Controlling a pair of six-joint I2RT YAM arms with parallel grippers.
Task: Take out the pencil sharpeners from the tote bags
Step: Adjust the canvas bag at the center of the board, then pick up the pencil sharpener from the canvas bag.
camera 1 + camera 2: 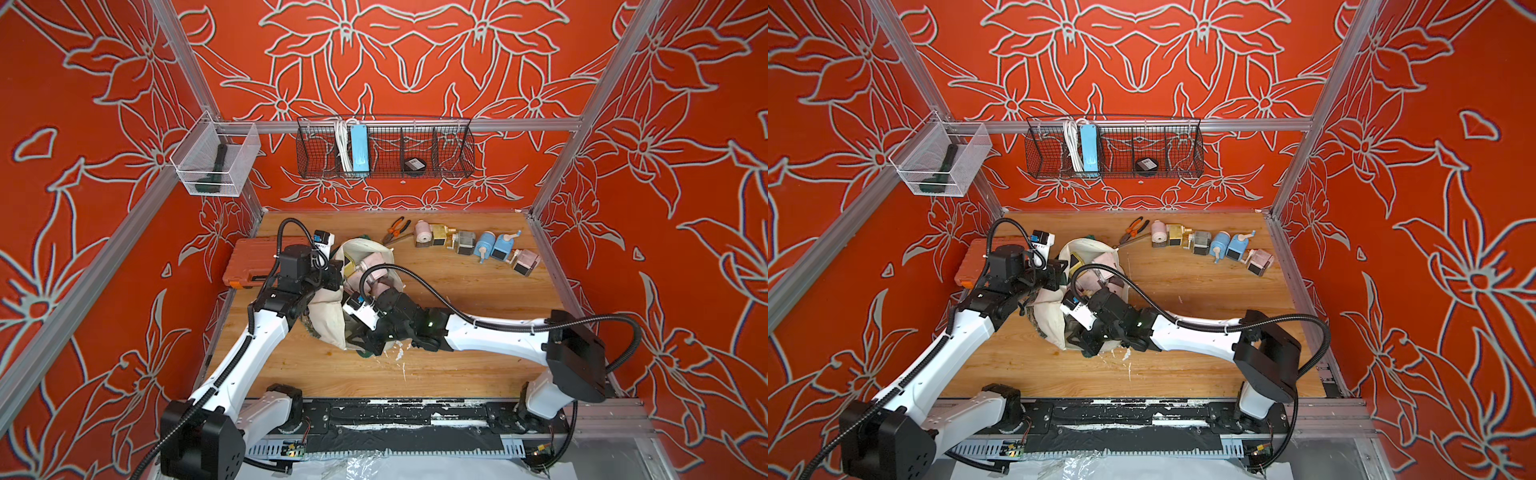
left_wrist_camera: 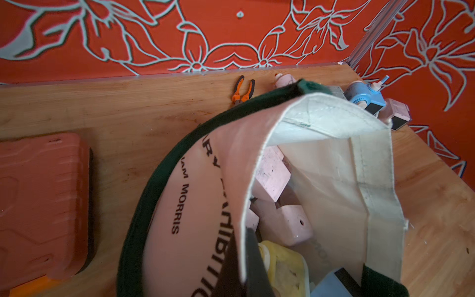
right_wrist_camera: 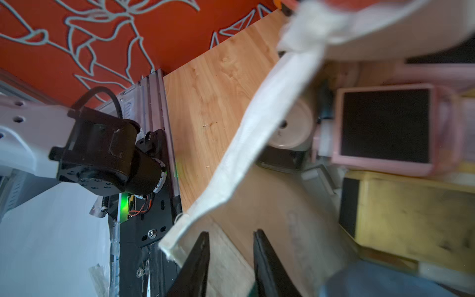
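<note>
Your right gripper is hovering with its jaws partly spread and nothing between them. It is at the mouth of the bag, whose hem is running right beside one finger. Ahead of it a pink sharpener is lying with its dark drawer front facing the wrist camera, touching a yellow sharpener beside it. Your left gripper is pressing its jaws together on the bag's rim and holding the mouth open. More sharpeners are lying jumbled inside.

You are dealing with hard, boxy plastic shells that are stiff, probably light, and smooth enough to slip. I would be taking the pink one across its flat side walls, not by the crank or by the drawer, which may slide out. The cranks are sticking out and could snag in the canvas on the way up. The bag is soft and floppy, and I judge it would sag shut if the left grip let go.

The bag is sitting mid-tabletop, nearer the left edge and near the case lying at that edge. A row of sharpeners already taken out is lying along the far edge toward the far right corner. The pliers are at the end of the row nearer the bag.
</note>
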